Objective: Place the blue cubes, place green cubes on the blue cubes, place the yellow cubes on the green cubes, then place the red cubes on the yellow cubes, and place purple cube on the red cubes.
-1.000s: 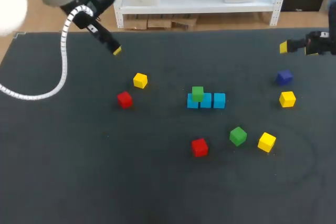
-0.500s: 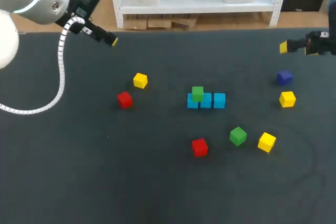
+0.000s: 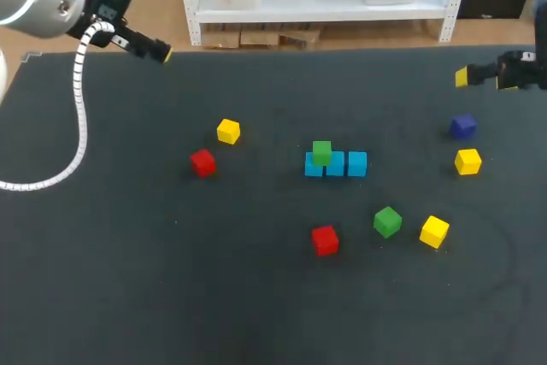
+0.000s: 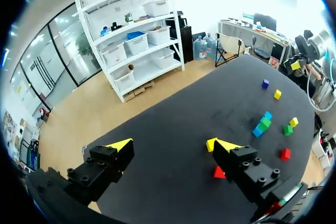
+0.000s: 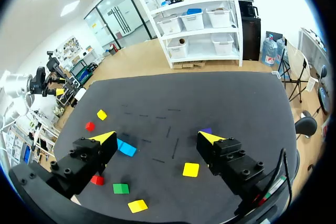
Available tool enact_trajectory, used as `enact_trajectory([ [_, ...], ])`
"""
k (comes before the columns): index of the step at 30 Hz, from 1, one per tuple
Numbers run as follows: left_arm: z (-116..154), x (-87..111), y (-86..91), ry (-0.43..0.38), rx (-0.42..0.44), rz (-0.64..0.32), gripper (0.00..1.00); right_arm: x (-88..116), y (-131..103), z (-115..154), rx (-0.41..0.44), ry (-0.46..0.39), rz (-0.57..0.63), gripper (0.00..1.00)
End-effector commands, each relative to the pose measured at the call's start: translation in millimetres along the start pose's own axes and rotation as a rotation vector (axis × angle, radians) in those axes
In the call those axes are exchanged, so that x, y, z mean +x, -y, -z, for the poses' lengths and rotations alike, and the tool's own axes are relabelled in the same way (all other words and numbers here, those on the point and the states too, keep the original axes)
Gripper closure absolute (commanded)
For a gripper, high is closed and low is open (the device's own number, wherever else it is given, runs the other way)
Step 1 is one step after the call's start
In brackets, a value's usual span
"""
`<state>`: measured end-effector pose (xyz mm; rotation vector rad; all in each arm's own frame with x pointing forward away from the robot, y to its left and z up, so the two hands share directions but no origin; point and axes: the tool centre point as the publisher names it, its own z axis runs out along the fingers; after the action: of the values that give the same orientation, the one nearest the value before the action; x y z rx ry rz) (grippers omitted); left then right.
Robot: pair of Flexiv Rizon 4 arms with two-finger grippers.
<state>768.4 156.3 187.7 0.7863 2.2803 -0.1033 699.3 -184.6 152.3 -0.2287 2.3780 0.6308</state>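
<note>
Blue cubes (image 3: 345,164) sit in a row at the middle of the counter (image 3: 128,279), with one green cube (image 3: 321,152) stacked on its left end. We note the left jaws, far left, and the right jaws, far right, both wide open and holding nothing.

The left claw (image 3: 164,55) has pulled back toward the table's far left corner, away from the leftmost yellow cube (image 3: 228,132).

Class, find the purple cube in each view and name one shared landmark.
Head view: purple cube, right side, near a yellow cube.
Left wrist view: far ahead, past that yellow cube.
Right wrist view: peeking past a fingertip of the right claw.
Landmark: the blue cubes.
</note>
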Motion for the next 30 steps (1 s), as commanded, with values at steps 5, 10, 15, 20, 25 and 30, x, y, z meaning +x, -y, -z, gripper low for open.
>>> enact_trajectory([
  [5,0.9,3.3,1.2,0.015,0.056,0.034,0.0,0.4,0.9,-0.6,-0.003,0.001,0.001,0.0],
  [10,0.9,3.3,1.2,0.015,0.056,0.034,0.0,0.4,0.9,-0.6,-0.003,0.001,0.001,0.0],
  [15,0.9,3.3,1.2,0.015,0.056,0.034,0.0,0.4,0.9,-0.6,-0.003,0.001,0.001,0.0],
  [20,0.9,3.3,1.2,0.015,0.056,0.034,0.0,0.4,0.9,-0.6,-0.003,0.001,0.001,0.0],
  [25,0.9,3.3,1.2,0.015,0.056,0.034,0.0,-4.1,-3.2,-7.9,0.024,-0.064,0.024,0.0],
  [30,0.9,3.3,1.2,0.015,0.056,0.034,0.0,-1.7,-27.9,-13.6,0.04,-0.189,0.134,0.0],
])
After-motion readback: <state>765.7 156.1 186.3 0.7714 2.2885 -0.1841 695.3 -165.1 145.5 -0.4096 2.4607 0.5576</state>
